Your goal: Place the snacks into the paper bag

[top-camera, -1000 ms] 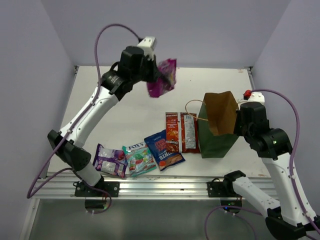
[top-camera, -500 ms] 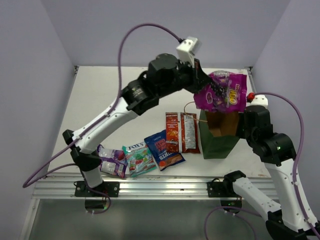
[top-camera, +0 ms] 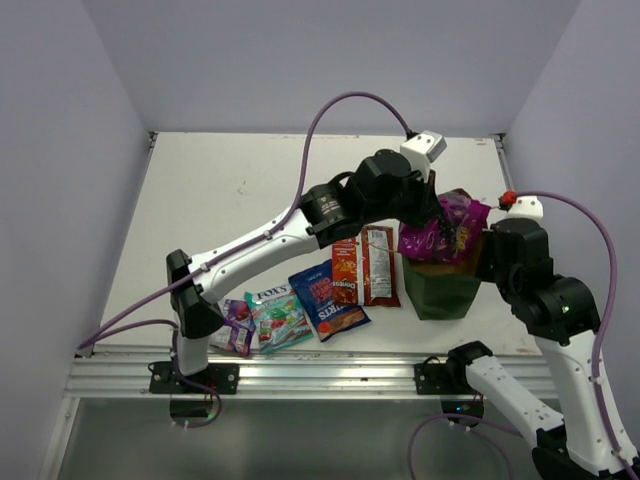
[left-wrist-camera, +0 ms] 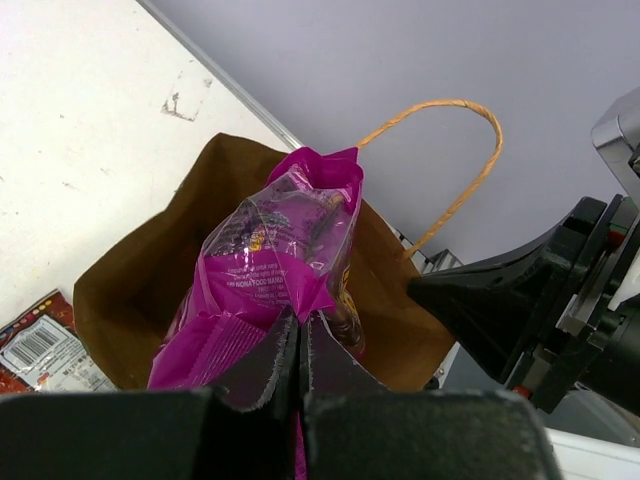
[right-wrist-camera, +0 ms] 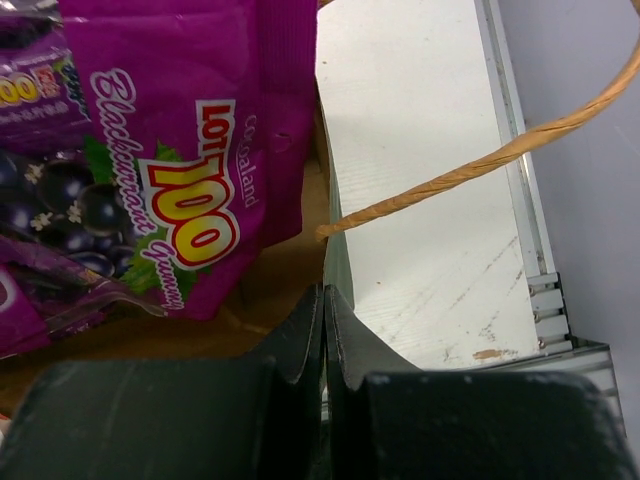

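My left gripper [top-camera: 441,214] is shut on the magenta grape pack [top-camera: 447,230] and holds it partly down in the mouth of the paper bag [top-camera: 440,290]. In the left wrist view the gripper [left-wrist-camera: 298,325] pinches the pack [left-wrist-camera: 270,265] over the bag's brown inside [left-wrist-camera: 130,290]. My right gripper [top-camera: 486,256] is shut on the bag's right rim; in the right wrist view it [right-wrist-camera: 324,300] clamps the bag wall [right-wrist-camera: 334,262] beside the pack [right-wrist-camera: 150,150]. Two red-orange packs [top-camera: 363,263], a blue chip bag [top-camera: 326,298], a teal candy bag [top-camera: 279,316] and a purple-silver bag [top-camera: 228,322] lie left of the bag.
The bag's cord handles stand up by the rim [left-wrist-camera: 470,108] [right-wrist-camera: 480,165]. The left arm stretches across above the packets on the table. The table's right edge rail [right-wrist-camera: 520,200] runs close to the bag. Bare white tabletop [top-camera: 230,200] lies behind and to the left.
My left arm swung right from the back middle of the table, carrying the magenta pack, and brought it to the bag's mouth. The right gripper kept its hold on the rim.
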You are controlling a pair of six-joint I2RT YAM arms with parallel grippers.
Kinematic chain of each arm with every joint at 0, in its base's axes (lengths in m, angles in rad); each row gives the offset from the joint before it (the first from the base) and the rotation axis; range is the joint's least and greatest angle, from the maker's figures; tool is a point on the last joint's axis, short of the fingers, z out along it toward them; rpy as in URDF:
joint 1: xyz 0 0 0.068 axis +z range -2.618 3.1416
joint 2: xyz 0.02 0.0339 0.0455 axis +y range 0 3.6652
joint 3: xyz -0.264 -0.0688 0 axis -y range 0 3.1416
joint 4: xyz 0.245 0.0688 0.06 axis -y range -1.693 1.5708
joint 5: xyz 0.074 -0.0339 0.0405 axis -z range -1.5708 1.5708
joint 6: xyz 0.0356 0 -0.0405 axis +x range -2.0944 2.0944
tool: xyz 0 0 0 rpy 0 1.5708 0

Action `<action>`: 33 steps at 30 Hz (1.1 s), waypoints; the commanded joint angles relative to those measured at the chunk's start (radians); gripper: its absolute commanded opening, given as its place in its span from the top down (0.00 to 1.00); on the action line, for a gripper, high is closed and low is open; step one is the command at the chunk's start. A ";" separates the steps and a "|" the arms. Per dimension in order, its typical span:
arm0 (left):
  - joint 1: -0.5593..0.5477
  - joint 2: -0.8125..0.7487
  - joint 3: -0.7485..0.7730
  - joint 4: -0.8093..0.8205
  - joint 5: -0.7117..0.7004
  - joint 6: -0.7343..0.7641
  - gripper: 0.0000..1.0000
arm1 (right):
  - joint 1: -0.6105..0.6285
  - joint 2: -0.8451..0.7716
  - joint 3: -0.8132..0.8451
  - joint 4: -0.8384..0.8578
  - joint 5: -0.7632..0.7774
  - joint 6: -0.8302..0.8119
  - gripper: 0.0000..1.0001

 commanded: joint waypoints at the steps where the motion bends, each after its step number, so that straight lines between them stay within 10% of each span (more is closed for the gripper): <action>1: -0.020 0.021 0.043 0.100 0.007 -0.037 1.00 | 0.002 -0.004 0.004 -0.012 -0.015 -0.009 1.00; 4: -0.030 0.075 0.095 0.065 0.032 -0.035 0.95 | 0.002 -0.004 -0.001 -0.007 -0.022 -0.012 1.00; 10: -0.047 0.119 0.134 0.124 0.056 -0.001 0.31 | 0.003 -0.008 -0.016 0.000 -0.026 -0.015 1.00; 19: -0.060 0.072 0.271 0.052 -0.049 0.015 0.21 | 0.002 -0.005 -0.029 0.019 -0.034 -0.021 1.00; 24: -0.049 -0.303 -0.155 0.014 -0.558 0.023 0.13 | 0.002 0.002 -0.035 0.028 -0.031 -0.029 1.00; 33: 0.263 -0.500 -0.953 -0.060 -0.364 -0.242 0.09 | 0.003 -0.008 -0.035 0.031 -0.049 -0.036 1.00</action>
